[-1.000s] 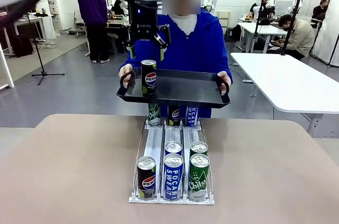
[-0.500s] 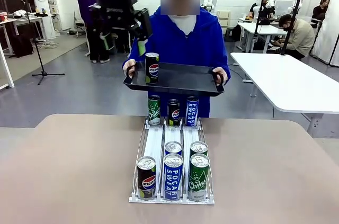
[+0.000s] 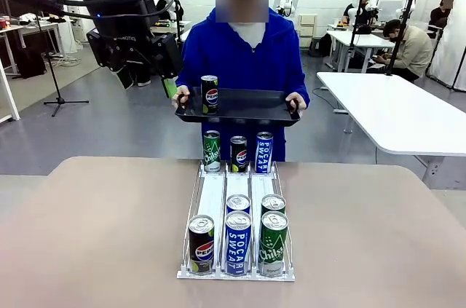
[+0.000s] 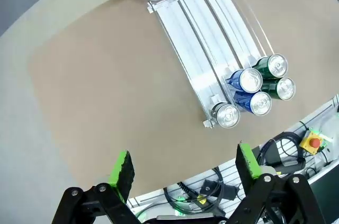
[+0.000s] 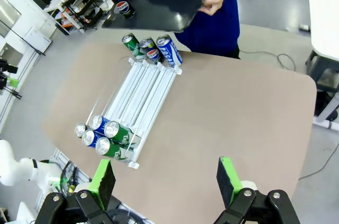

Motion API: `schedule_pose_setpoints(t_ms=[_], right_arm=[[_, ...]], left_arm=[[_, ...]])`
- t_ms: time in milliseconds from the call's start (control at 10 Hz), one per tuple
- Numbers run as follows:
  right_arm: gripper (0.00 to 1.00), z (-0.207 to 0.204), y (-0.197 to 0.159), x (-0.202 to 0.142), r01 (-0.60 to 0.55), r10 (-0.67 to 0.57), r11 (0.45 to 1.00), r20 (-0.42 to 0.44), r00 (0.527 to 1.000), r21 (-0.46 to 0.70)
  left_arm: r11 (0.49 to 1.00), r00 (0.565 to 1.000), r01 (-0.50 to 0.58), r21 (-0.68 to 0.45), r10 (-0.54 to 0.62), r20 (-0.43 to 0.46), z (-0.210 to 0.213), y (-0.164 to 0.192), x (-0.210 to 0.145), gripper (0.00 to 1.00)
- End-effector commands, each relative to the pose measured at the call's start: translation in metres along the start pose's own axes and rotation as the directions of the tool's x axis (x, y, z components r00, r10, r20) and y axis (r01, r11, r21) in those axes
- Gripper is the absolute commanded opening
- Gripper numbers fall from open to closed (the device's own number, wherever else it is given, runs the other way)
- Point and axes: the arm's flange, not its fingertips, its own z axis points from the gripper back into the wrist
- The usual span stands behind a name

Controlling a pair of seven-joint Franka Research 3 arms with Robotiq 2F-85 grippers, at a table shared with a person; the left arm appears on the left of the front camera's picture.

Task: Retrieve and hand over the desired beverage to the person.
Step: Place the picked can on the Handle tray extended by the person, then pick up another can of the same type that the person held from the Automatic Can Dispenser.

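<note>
1. The person (image 3: 240, 49) in a royal-blue hoodie stands at the desk's (image 3: 95, 235) far side, at 12 o'clock in the front view. Both of their hands hold a black tray (image 3: 251, 106) level at chest height.
2. A Pepsi can (image 3: 210, 95) stands upright on the tray near its 9 o'clock end, just beside the person's hand (image 3: 180, 95).
3. The left tool (image 3: 145, 75) hangs in the air at 10 o'clock in the front view, near the tray's left end and clear of the can. It is released, with its jaws spread wide and nothing between them.
4. The right tool (image 5: 165, 177) hovers high over the desk. It too is released, its green pads far apart and nothing between them.
5. A clear three-lane rack (image 3: 211, 199) lies at the desk's middle.
6. At its 6 o'clock end stand a second Pepsi can (image 3: 201, 244), a blue Pocari Sweat can (image 3: 237, 242) and a green can (image 3: 273, 242). One more blue can and one more green can stand behind them.
7. Three more cans (image 3: 238, 154) stand upright at the rack's 12 o'clock end, below the tray.
</note>
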Motion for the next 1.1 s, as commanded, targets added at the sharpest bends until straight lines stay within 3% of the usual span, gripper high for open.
schedule_pose_setpoints(t_ms=[0, 1000], right_arm=[[1.00, -0.0012, -0.0012, 0.0015, -0.009, 0.009, 0.999, 0.010, 1.000, 0.035], [1.00, -0.0012, -0.0012, 0.0015, -0.009, 0.009, 0.999, 0.010, 1.000, 0.035]], left_arm=[[1.000, 1.000, 0.007, 0.003, -0.007, 0.000, 0.0033, -0.0021, 0.0024, 1.00], [1.000, 1.000, 0.007, 0.003, -0.007, 0.000, 0.0033, -0.0021, 0.0024, 1.00]])
